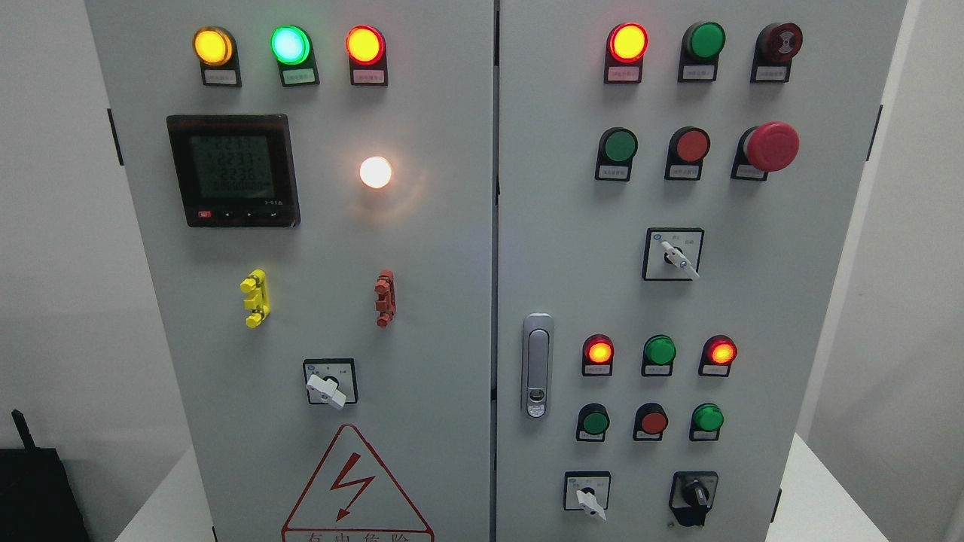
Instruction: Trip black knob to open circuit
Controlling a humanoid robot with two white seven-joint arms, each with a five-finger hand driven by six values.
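Note:
The black knob sits at the lower right of the grey cabinet's right door, its pointer standing roughly upright on a black plate. A white-handled selector is just to its left. Neither of my hands nor any arm shows in the head view.
The right door carries a red mushroom button, lit red lamps, green and red push buttons, another white selector and a door latch. The left door has a meter, a white lamp and a selector. A black object stands lower left.

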